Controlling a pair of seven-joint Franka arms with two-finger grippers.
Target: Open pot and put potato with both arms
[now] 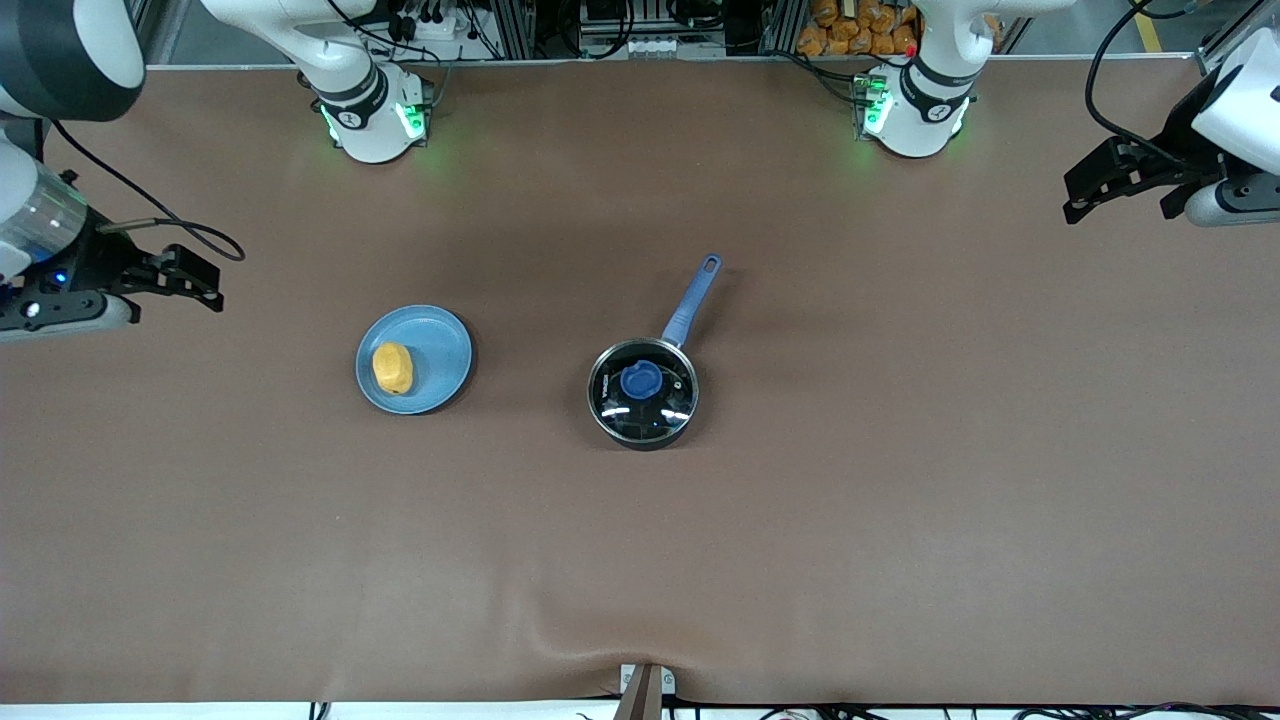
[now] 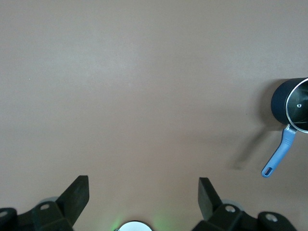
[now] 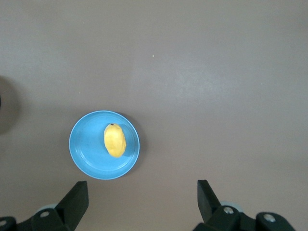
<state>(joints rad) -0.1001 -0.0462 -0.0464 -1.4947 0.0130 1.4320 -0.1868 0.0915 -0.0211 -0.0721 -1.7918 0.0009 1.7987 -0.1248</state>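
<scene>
The black pot (image 1: 642, 392) stands mid-table with its glass lid (image 1: 660, 410) on and its blue handle (image 1: 690, 305) pointing toward the arms' bases. The left wrist view catches the pot (image 2: 291, 103) at its edge. The yellow-orange potato (image 1: 393, 368) lies on a light-blue plate (image 1: 440, 350), beside the pot toward the right arm's end; the right wrist view shows the potato (image 3: 114, 140) too. My right gripper (image 1: 175, 295) (image 3: 142, 195) hangs open and empty over bare table at that end. My left gripper (image 1: 1118, 212) (image 2: 143, 192) hangs open and empty over the left arm's end.
A brown cloth covers the table (image 1: 900, 500), with a wrinkle (image 1: 590, 635) near the front edge. The two arm bases (image 1: 375, 115) (image 1: 915, 110) stand along the edge farthest from the front camera. Cables trail beside both wrists.
</scene>
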